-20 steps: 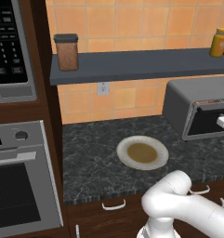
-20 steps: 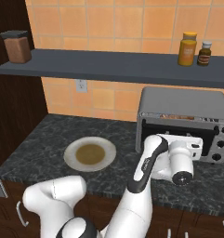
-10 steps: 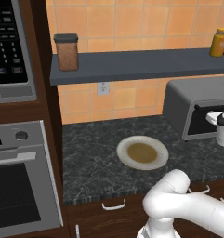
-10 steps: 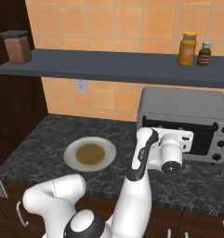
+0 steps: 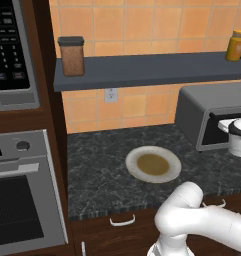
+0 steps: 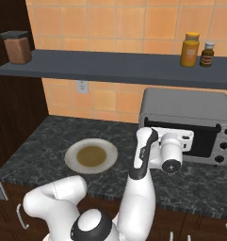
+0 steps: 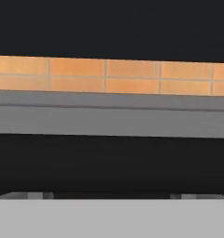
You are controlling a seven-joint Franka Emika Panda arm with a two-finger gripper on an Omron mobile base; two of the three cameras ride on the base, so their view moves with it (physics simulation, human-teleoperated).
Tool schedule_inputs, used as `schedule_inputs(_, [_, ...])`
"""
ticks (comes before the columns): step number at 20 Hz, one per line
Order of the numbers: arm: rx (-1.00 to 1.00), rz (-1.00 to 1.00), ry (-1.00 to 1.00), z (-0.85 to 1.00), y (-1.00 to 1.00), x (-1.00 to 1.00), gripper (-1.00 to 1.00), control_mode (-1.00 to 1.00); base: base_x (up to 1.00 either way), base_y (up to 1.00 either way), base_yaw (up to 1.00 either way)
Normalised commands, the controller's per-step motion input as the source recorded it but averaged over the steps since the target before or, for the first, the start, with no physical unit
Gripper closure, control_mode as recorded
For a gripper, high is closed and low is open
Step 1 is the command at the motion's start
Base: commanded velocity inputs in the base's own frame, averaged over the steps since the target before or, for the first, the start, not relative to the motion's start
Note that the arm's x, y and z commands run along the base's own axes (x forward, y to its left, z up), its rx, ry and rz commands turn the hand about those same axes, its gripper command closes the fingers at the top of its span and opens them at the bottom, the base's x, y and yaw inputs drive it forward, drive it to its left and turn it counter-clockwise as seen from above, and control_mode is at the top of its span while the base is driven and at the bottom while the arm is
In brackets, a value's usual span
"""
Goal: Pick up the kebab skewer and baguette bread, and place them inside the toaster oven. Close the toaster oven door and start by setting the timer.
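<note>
- The toaster oven (image 6: 184, 128) stands on the dark counter (image 6: 44, 143), right of the round plate (image 6: 91, 156).
- The gripper (image 6: 181, 140) sits right at the oven's dark front, jaws spread wide, holding nothing that shows.
- The toaster oven door (image 6: 202, 141) looks closed, though the hand partly covers it.

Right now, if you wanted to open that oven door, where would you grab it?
By the handle across the top edge of the door, coming straight from the front. It looks like a thin horizontal bar standing off the upright glass, so one finger should fit above and one below.
</note>
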Motion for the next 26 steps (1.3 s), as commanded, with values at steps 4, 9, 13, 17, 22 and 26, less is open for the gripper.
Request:
schedule_inputs(4, [0.0, 0.0, 0.0, -0.09, 0.02, 0.12, -1.0, -1.0, 0.0, 0.0, 0.0])
schedule_inputs(9, [0.0, 0.0, 0.0, 0.0, -0.08, -0.15, -1.0, -1.0, 0.0, 0.0, 0.0])
schedule_inputs(13, [0.0, 0.0, 0.0, -0.01, -0.3, -0.14, -1.0, -1.0, 0.0, 0.0, 0.0])
schedule_inputs(17, [0.01, 0.06, 0.0, -0.17, -0.74, -0.47, -1.0, -1.0, 0.0, 0.0, 0.0])
schedule_inputs(22, [0.0, 0.0, 0.0, -0.17, -0.86, -0.53, -1.0, -1.0, 0.0, 0.0, 0.0])
schedule_inputs(26, [0.0, 0.0, 0.0, -0.15, -0.82, -0.38, -1.0, -1.0, 0.0, 0.0, 0.0])
